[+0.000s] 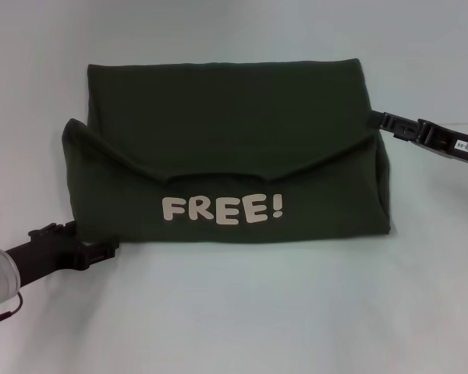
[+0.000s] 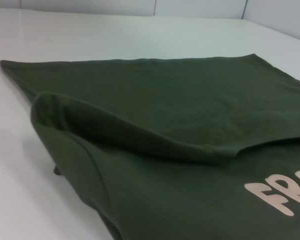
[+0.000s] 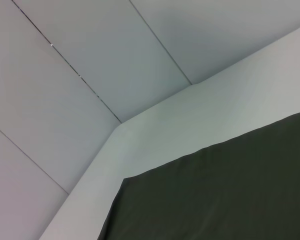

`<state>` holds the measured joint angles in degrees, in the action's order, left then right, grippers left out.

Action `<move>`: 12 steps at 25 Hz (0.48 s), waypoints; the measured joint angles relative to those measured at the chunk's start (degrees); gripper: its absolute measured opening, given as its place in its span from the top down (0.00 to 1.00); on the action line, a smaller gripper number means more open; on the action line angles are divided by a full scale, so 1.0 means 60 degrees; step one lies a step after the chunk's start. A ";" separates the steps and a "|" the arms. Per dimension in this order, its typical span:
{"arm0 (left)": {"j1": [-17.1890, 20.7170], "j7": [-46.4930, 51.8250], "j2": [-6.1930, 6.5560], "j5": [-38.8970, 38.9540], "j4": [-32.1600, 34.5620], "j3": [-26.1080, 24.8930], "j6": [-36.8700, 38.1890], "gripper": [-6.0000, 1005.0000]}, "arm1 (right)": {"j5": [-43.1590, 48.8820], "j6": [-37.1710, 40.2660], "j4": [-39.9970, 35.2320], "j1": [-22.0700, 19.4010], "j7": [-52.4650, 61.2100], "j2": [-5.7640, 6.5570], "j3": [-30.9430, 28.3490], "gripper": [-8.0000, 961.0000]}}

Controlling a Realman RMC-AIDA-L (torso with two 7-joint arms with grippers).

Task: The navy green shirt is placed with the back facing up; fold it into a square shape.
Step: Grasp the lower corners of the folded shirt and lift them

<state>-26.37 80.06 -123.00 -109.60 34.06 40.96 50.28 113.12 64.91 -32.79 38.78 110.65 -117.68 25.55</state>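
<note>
**Navy green shirt folded over, both claws at its edges**

Navy green shirt [image 1: 226, 148] lies flat on the white surface [image 1: 234, 312], roughly centred in the head view. It is folded into a wide rectangle: the near part is turned up over the plain back, so the cream "FREE!" lettering [image 1: 222, 209] faces up along the near half. The folded flap's top edge peaks at both sides and dips in the middle. Its left corner stands slightly raised, puffed off the layer below; the left wrist view shows that lifted fold with a shadowed gap under it.

Left claw [image 1: 101, 251] is at the shirt's near-left corner, low on the surface, touching or right at the fabric edge. It's spread, not pinching cloth.

Right claw [image 1: 381, 120] is at the shirt's right edge, about where the flap's right peak meets the side. Its tips meet the fabric; grip state can't be told from the pictures.

Right wrist view shows only plain dark cloth on the surface, plus wall panels beyond.
</note>
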 joint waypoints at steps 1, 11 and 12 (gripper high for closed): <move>0.0000 0.0001 -0.0001 0.0000 -0.0004 0.0025 -0.0001 0.13 | 0.0000 0.0003 0.0000 -0.0008 0.0000 0.0000 -0.0004 0.03; 0.0047 0.0020 -0.0022 0.0000 0.0062 0.0057 0.0054 0.14 | 0.0000 0.0033 0.0000 -0.0034 0.0000 -0.0030 0.0032 0.03; 0.0036 0.0016 -0.0021 0.0000 0.0063 0.0057 0.0006 0.14 | 0.0000 0.0041 0.0000 -0.0034 0.0000 -0.0032 0.0033 0.03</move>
<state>-26.15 80.16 -123.13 -109.60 34.43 41.30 50.31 113.12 65.16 -32.78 38.58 110.65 -117.88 25.75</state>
